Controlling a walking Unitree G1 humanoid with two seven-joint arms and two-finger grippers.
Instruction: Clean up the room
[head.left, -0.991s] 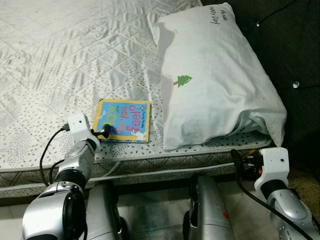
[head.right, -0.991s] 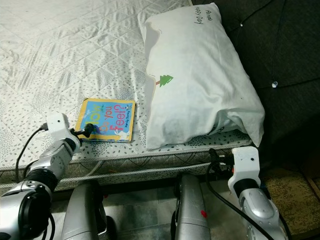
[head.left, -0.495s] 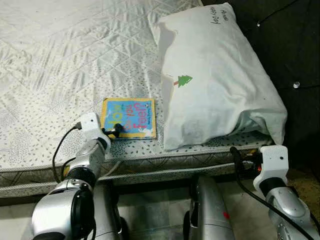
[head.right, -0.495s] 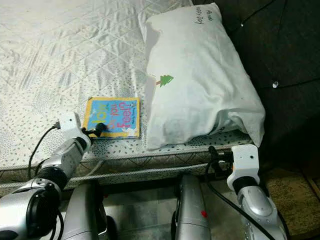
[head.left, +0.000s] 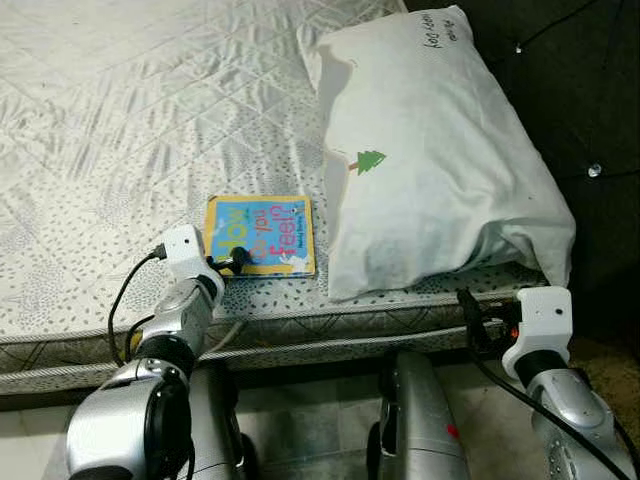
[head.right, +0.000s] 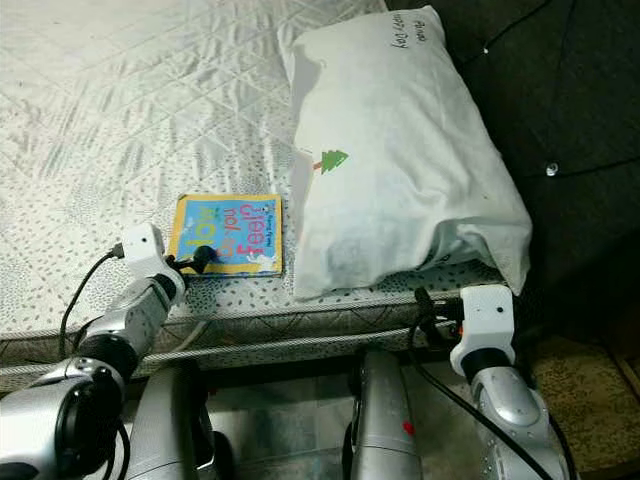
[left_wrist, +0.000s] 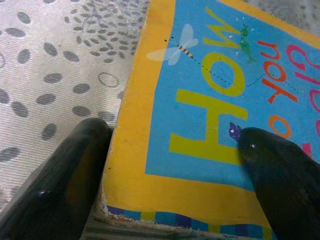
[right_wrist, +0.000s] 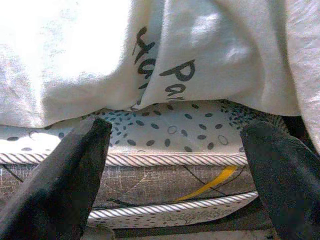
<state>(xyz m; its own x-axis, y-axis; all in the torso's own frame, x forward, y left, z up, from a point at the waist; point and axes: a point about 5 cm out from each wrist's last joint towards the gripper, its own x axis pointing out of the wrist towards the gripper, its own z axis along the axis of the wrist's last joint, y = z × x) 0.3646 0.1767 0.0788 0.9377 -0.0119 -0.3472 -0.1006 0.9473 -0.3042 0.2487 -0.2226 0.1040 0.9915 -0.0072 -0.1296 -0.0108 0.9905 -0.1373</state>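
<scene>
Location: a bedroom in a home. A bed (head.left: 120, 110) with a quilted white mattress bearing a grey dotted pattern fills the upper left and centre of the frame, its corded edge running along the lower part. A white pillow (head.left: 430, 160) with a small green tree print and handwriting lies at the upper right. A children's picture book (head.left: 262, 234) lies on the mattress beside the pillow. A dark tufted headboard (head.left: 580, 90) stands at the right edge.

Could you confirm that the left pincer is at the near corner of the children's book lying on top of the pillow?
Not quite: the book lies on the mattress beside the pillow, as the left eye view shows. The left pincer is indeed at its near corner.
</scene>
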